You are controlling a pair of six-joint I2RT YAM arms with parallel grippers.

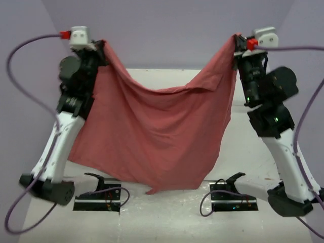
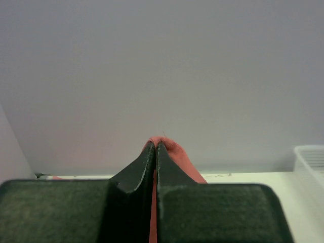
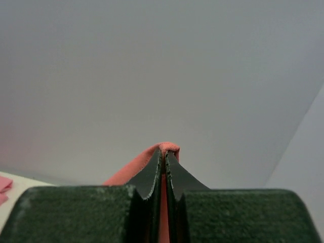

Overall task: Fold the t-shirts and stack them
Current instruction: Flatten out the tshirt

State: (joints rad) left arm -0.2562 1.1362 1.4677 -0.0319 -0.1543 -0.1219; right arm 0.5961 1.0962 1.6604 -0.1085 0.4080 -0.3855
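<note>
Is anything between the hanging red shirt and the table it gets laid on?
Nothing visible does. The left hand and right hand pinch the red shirt aloft over the table, but the shirt hides its middle.

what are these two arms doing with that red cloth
The two arms are holding one brick-red t-shirt up in the air between them. The left gripper and the right gripper are each shut on an upper edge. The shirt hangs spread out and sags in the middle, with its lower part down near the table. No fold has been made yet. A bit of pink cloth lies off to one side, and a white basket shows at the edge of the left wrist view.
</note>
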